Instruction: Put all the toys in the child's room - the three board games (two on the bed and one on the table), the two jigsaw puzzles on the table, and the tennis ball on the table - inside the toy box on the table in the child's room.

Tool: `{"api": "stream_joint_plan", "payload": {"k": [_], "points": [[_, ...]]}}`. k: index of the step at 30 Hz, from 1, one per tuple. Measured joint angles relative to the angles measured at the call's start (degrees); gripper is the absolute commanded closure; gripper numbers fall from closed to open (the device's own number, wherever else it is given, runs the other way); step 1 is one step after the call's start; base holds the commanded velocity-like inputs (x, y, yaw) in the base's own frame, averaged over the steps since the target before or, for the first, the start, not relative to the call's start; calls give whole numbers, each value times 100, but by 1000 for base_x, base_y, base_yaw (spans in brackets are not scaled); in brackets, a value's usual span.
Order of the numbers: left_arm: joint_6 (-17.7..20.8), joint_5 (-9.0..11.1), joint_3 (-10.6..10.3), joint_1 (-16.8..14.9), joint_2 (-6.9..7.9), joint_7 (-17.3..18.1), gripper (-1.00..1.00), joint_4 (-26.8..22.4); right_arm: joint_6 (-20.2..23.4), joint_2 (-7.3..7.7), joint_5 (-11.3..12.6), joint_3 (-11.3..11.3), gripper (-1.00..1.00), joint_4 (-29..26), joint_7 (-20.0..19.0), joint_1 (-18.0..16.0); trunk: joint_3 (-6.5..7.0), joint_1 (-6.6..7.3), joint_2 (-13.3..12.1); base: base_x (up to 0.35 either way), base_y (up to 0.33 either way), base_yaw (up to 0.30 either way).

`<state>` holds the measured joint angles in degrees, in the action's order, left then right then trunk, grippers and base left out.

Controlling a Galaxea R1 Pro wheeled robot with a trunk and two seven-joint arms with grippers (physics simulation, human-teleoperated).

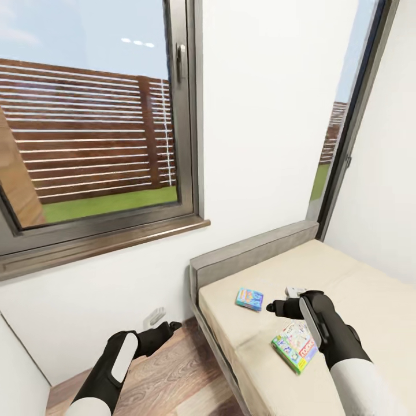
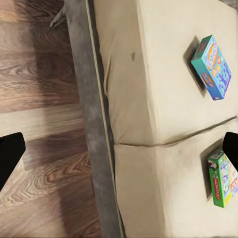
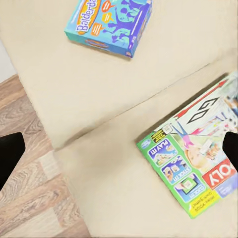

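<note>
Flat green-edged Monopoly board game box (image 3: 198, 163) lying on beige bed mattress (image 1: 346, 277), blue cartoon game box (image 1: 249, 299) nearby. Right gripper (image 1: 271, 308) hovering spread open, empty. Probably stiff, light cardboard (slippery lid) — best pinched across an edge.

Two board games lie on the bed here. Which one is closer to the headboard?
The blue cartoon board game: it lies nearer the grey headboard, on the bed. The green-edged Monopoly box sits farther down the mattress, beside the right gripper.
</note>
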<state>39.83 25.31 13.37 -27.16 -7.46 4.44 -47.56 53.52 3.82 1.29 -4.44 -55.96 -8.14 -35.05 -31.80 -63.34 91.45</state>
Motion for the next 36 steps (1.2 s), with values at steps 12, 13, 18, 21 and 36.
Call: {"api": "stream_joint_plan", "payload": {"k": [12, 13, 18, 21, 36], "points": [[-19, 8, -7, -154, -4, -50, -100, -6, 114, 126, 14, -362, -100, 2, -17, -94, -215, -264, 481, 0, 0, -104], [-19, 6, -8, -154, -4, -50, -100, -6, 114, 126, 15, -362, -100, 2, -17, -95, -234, -286, 522, 0, 0, -25], [-20, 6, -7, -253, -3, -55, -100, 4, 128, 111, 4, -375, -100, 17, -22, -178, -323, -396, 722, 0, 0, -17], [-21, 6, -7, -318, -4, -57, -100, 21, 134, 95, -3, -372, -100, 70, -22, -240, -377, -461, 842, 0, 0, -9], [-20, 6, 14, -426, 1, -41, -100, 63, 127, 58, 2, -379, -100, 610, -37, -685, -646, -791, 1444, 0, 0, -3]]}}
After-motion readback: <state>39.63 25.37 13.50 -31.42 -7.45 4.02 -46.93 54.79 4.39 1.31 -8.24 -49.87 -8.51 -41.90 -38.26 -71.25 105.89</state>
